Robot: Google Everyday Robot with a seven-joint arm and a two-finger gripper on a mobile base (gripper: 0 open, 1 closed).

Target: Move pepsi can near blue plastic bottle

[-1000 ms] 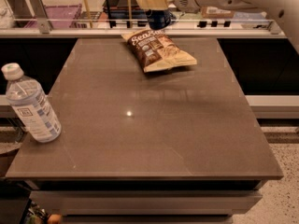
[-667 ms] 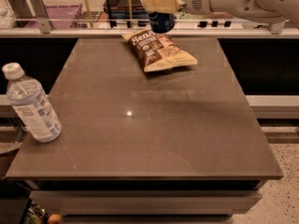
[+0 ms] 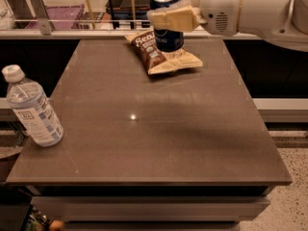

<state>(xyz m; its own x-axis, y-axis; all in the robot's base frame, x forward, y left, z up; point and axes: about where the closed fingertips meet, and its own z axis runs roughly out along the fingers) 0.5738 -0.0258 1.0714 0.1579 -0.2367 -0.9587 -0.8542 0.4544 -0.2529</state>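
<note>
Moved level since a second ago: pepsi can (image 3: 167, 38), clamped in gripper (image 3: 163, 18), aloft well apart from blue plastic bottle (image 3: 32, 109), far right and behind it. Carrying step; next, swing toward bottle, lower upright just beside.

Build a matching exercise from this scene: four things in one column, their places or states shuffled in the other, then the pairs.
Things:
1. pepsi can
2. blue plastic bottle
3. snack bag
4. gripper

Places or states:
A. lying on the far part of the table
B. standing upright near the table's left edge
C. held up, just over the snack bag
D. shut around the can, at the top of the view

Pairs: 1-C, 2-B, 3-A, 4-D
</note>
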